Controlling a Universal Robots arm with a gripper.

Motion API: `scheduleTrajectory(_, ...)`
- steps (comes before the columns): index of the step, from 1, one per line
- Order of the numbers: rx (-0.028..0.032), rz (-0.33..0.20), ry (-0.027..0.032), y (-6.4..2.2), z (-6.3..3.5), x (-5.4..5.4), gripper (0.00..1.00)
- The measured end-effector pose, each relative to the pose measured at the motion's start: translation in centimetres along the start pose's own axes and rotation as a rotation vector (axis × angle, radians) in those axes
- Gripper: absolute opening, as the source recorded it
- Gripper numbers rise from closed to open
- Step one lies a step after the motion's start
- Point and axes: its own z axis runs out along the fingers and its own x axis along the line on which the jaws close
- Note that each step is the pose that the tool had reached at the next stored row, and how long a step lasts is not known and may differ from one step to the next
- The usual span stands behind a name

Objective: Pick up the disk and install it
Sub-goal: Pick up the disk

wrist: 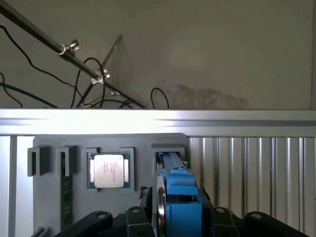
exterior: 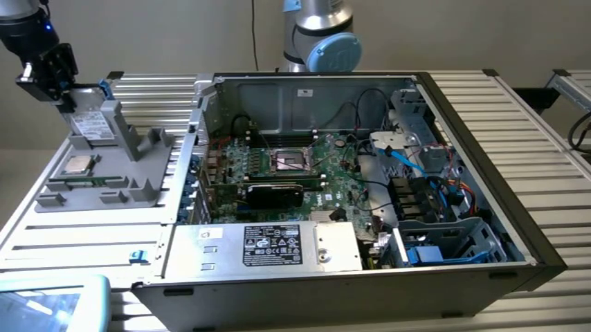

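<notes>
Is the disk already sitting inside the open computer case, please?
No, the disk stands upright in a slot of the grey holder beside the computer case, not inside it.

My claw [exterior: 65, 93] is at the exterior view's far left, at the upper end of the disk [exterior: 91, 126], which stands upright in a slot at the far end of the fixture [exterior: 138, 187]. On that fixture, nearer the camera than the disk, the CPU chip [exterior: 77, 164] lies flat in a pocket, with the memory stick [exterior: 88, 181] just in front of it. The fixture rests on the slatted table [exterior: 535, 138], just beside the open computer case [exterior: 305, 97], which lies to its right in the exterior view. Inside the case the motherboard [exterior: 295, 166] lies toward the back, the power supply box [exterior: 268, 245] in front of it, and the drive cage [exterior: 443, 242] in the near right corner. My arm's base [exterior: 319, 41] stands behind the case.
</notes>
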Motion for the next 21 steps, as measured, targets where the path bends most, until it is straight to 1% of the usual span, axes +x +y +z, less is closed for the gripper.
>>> scheduleTrajectory(8, 0.0001, 0.001, -0.0001, -0.01, 0.03, 0.00, 0.47)
scheduleTrajectory(9, 0.0000, 0.001, 0.0000, -0.01, 0.03, 0.01, 0.38)
scheduleTrajectory(17, -0.0005, 0.001, -0.0001, -0.01, 0.04, 0.11, 0.37)
scheduleTrajectory(19, 0.0005, 0.001, 0.0000, 0.00, -0.04, 0.12, 0.37)
scheduleTrajectory(21, 0.0041, 0.001, -0.0003, 0.00, -0.18, 0.12, 0.37)
